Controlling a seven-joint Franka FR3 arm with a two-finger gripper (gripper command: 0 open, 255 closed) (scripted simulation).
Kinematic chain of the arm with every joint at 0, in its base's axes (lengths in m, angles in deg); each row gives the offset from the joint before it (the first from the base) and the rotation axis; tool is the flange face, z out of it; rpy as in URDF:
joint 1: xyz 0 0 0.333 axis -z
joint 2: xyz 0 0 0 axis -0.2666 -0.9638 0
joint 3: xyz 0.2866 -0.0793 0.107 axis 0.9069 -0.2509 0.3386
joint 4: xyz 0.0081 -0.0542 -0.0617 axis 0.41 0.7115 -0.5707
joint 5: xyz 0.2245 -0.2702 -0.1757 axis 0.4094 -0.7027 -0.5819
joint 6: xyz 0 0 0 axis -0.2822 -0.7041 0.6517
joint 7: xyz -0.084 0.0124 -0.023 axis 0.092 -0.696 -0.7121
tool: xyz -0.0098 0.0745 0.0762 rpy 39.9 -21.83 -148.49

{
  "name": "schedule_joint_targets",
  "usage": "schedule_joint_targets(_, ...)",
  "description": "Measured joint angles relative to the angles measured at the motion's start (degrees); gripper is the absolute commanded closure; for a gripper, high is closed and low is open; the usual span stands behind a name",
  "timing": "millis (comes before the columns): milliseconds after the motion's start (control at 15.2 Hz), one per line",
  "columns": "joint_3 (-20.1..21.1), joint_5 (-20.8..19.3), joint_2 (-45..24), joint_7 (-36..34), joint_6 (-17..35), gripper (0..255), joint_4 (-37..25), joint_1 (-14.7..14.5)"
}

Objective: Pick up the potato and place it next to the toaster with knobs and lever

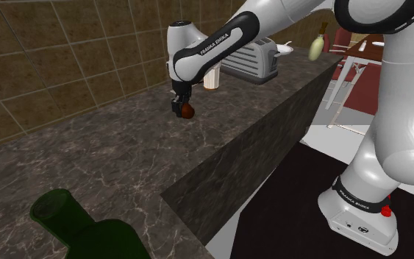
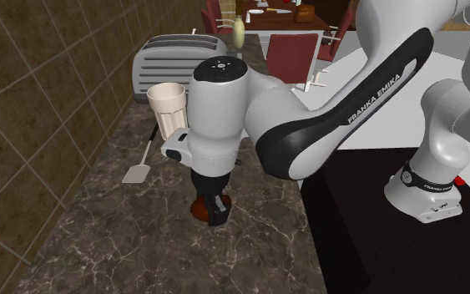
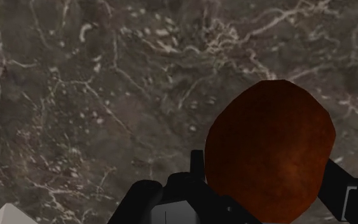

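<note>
One gripper holds the reddish-brown potato between its jaws over the marbled counter. It seems slightly off the surface; the toaster stands well apart.

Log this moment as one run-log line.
phase: grasp | gripper: shut on potato | where: at dark veined counter, apart from toaster | placed: not yet

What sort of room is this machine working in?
Most likely a home kitchen: a dark stone-patterned counter, a brown tiled wall behind it, a toaster standing on it, and red dining chairs beyond.
</note>
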Motion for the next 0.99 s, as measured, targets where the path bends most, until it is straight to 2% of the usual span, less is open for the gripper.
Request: schedule_joint_targets(990, 0.3, 0.8, 5.1, 0.9, -9.7, 255, -4.7, 0.1)
